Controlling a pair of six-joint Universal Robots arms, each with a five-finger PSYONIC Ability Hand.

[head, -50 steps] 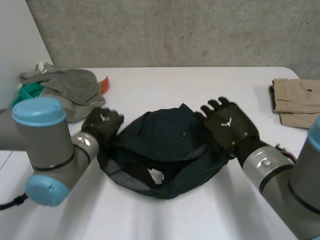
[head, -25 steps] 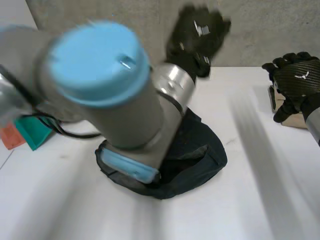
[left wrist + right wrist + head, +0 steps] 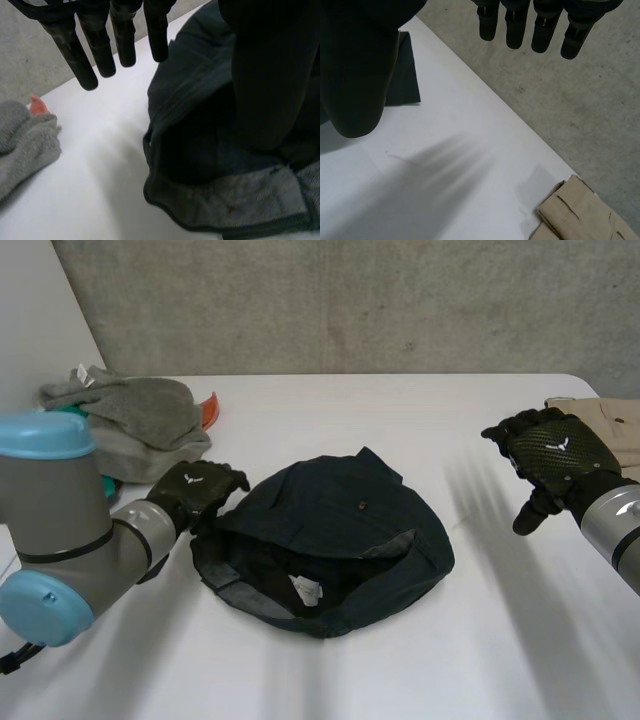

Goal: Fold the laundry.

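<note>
A dark navy garment (image 3: pixel 335 515) lies crumpled in a rounded heap in the middle of the white table (image 3: pixel 400 410), with a white label showing at its near opening. My left hand (image 3: pixel 200 490) rests at the heap's left edge. In the left wrist view its fingers (image 3: pixel 100 50) are straight over bare table beside the garment (image 3: pixel 185 115), with the thumb spread above the cloth, holding nothing. My right hand (image 3: pixel 550 452) hovers to the right of the heap, apart from it. Its fingers (image 3: pixel 517 25) are straight and empty, and a garment corner (image 3: pixel 405 75) lies beyond the thumb.
A folded beige garment (image 3: pixel 600 435) lies at the table's right edge, close behind my right hand, seen also as beige cloth (image 3: pixel 580 212). A grey cloth pile (image 3: pixel 135 415) with teal and orange pieces sits at the far left. A concrete wall runs behind the table.
My right hand left the garment's right side and moved off to the right. My left arm swung up across the view and came back down to the garment's left edge, its fingers now straight.
</note>
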